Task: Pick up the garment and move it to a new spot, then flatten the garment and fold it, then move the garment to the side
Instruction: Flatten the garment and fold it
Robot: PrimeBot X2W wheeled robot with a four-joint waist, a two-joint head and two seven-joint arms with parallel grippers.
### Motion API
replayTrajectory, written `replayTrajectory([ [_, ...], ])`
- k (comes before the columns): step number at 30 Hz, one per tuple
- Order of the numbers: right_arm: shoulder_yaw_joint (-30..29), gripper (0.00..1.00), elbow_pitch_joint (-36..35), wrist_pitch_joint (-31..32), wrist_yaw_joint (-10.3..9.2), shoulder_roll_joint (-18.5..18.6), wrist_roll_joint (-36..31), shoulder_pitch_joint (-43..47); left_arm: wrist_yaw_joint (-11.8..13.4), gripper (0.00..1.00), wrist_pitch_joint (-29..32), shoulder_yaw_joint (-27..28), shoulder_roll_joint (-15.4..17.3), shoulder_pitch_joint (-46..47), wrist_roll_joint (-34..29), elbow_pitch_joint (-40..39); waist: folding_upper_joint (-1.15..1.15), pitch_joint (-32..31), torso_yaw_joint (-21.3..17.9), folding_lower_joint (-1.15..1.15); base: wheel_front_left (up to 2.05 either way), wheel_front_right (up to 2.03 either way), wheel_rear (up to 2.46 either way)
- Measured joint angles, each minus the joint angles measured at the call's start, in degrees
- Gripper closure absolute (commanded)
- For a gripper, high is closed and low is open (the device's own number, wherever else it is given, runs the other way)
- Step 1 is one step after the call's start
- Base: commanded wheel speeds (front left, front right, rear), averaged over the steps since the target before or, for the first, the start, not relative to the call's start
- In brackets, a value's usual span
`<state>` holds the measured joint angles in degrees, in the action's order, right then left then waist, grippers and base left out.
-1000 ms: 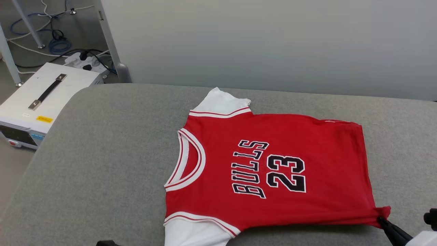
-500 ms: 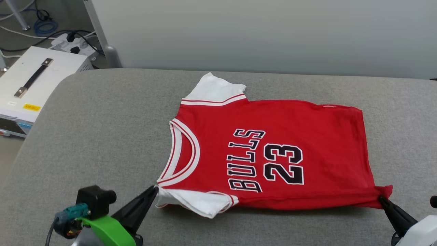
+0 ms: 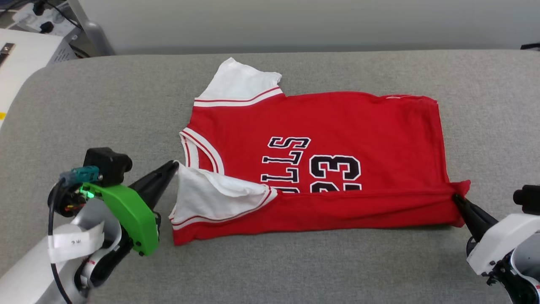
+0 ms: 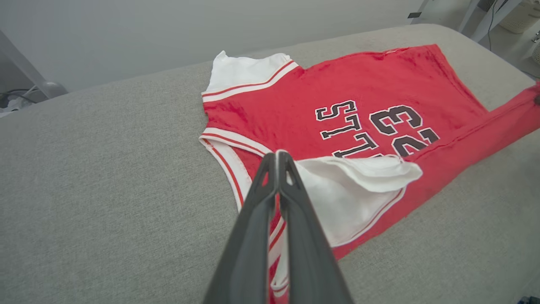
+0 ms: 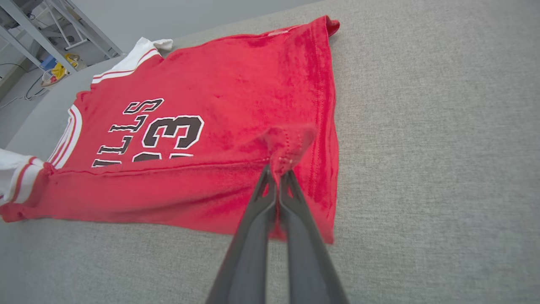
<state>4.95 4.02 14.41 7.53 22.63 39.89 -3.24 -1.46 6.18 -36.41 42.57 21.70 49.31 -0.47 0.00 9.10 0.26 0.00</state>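
— On the tabletop [image 3: 105, 105], the garment [image 3: 337, 122] lies central; you have open grey room at 9 and 6 o'clock.
— Your left hand [image 3: 174, 165] pinches its sleeve, your right hand [image 3: 456, 198] its hem corner; its near edge has since folded over the lettering.

One red garment [image 3: 358, 122] lies on one grey table [image 3: 105, 109]. Two grippers sit at the garment's near edge, the left gripper [image 3: 174, 164] and the right gripper [image 3: 457, 198]. One white box [image 3: 21, 55] stands beyond the garment's collar end.

Grey fabric-covered surface [image 3: 105, 105], red garment [image 3: 337, 122] lying on it, near edge folded over
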Motion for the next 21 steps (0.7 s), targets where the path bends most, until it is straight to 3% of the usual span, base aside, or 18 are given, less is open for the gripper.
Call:
replayTrajectory([
  [15,5.2,1.00,9.2,0.4,0.00,-1.1,-3.8,-11.1,-3.9,1.00,2.2,-2.3,-3.6,11.3,-1.5,15.3,0.00,7.1,-2.9,0.00,0.00,0.00,0.00],
  [16,5.1,1.00,9.8,-0.1,0.00,-1.4,-3.9,-11.4,-4.1,0.76,2.2,-2.5,-4.0,11.8,-1.6,16.4,0.00,7.5,-2.9,0.00,0.00,0.00,0.00],
  [17,5.1,0.82,10.5,-0.4,0.00,-1.7,-3.9,-11.8,-4.3,0.00,2.0,-2.8,-4.5,12.4,-1.9,17.5,0.00,7.8,-2.9,0.01,0.00,0.00,0.00],
  [18,5.0,0.01,11.1,-1.1,0.00,-2.1,-4.4,-12.2,-4.3,0.00,1.6,-3.1,-5.0,12.9,-2.4,18.8,0.00,8.1,-3.0,0.01,0.00,0.00,0.00],
  [21,4.0,0.00,13.3,-2.7,0.00,-2.8,-6.6,-13.4,-4.3,0.00,-0.8,-3.6,-6.7,14.0,-4.4,22.0,0.00,8.4,-2.9,0.01,0.00,0.00,0.00],
])
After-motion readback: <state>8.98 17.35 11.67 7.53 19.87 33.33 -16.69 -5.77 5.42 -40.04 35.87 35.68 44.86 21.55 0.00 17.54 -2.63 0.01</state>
